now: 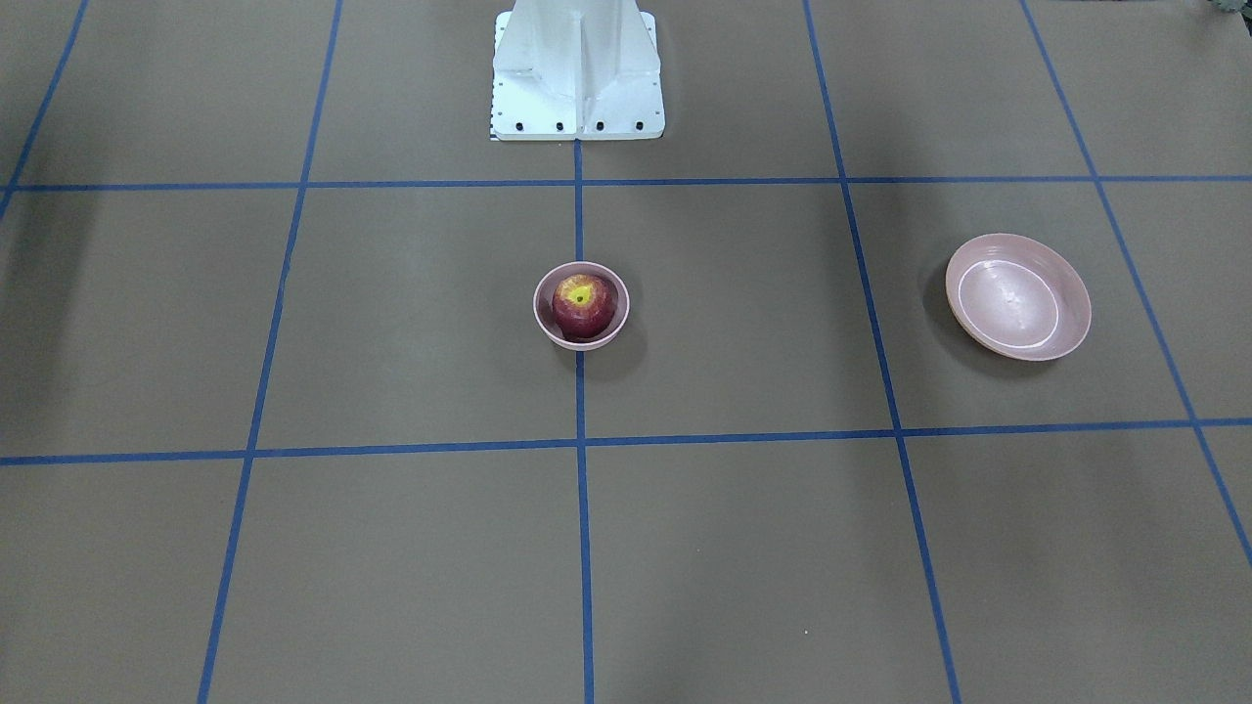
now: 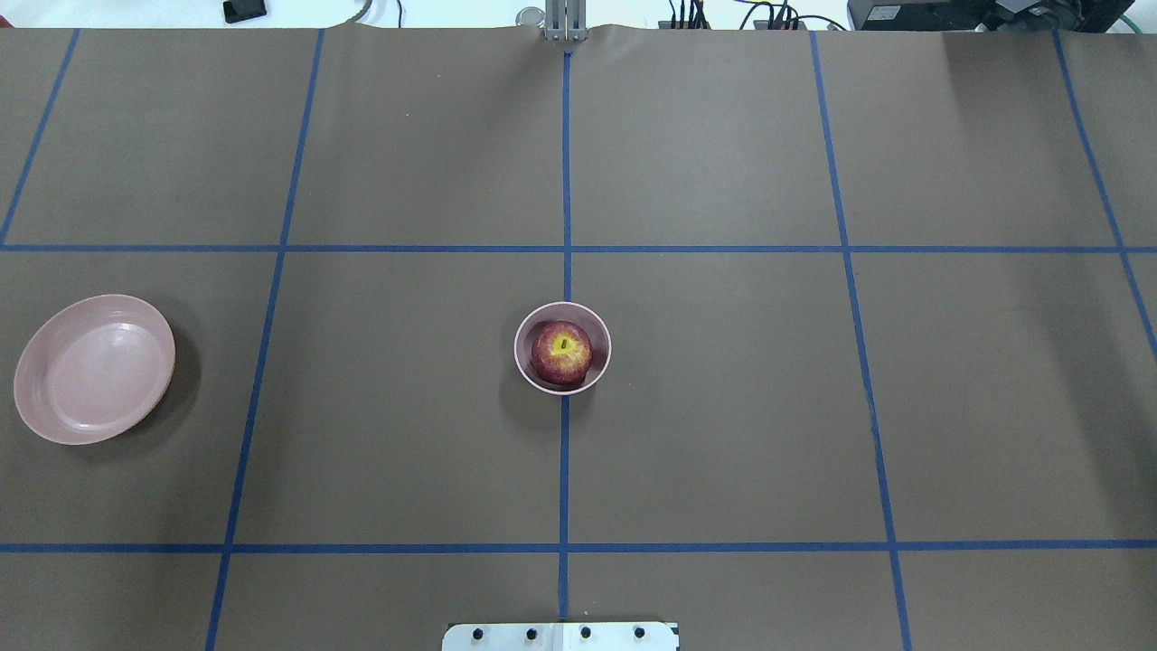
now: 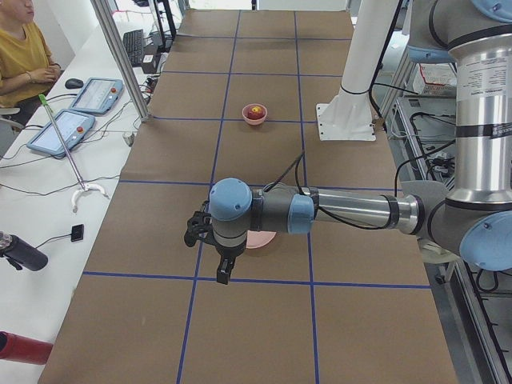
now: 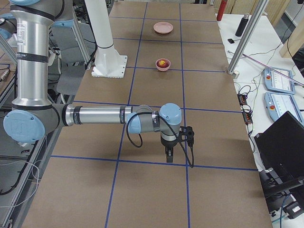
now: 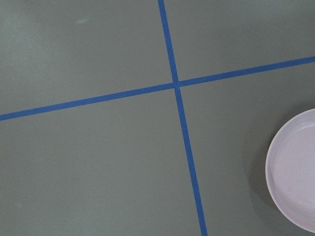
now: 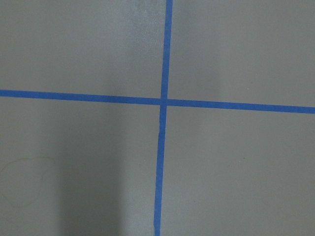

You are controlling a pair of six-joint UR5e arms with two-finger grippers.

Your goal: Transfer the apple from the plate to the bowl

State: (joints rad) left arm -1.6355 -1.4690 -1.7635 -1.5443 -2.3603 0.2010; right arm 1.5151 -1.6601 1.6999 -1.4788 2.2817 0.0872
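Front-facing: the apple sits in the bowl; I judge only a stray arm sweep could tip it. The plate lies empty, well apart.

Left side: the left tool hangs near the plate; it is empty, but I cannot tell if it is open or closed.

Right side: the right tool hangs over the tabletop, likewise empty, and whether it is open or closed is likewise unreadable.

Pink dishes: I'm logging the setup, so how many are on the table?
2. The bowl sits at the table centre on a blue tape line, holding the apple; the plate lies empty toward the robot's left. None appears hidden.
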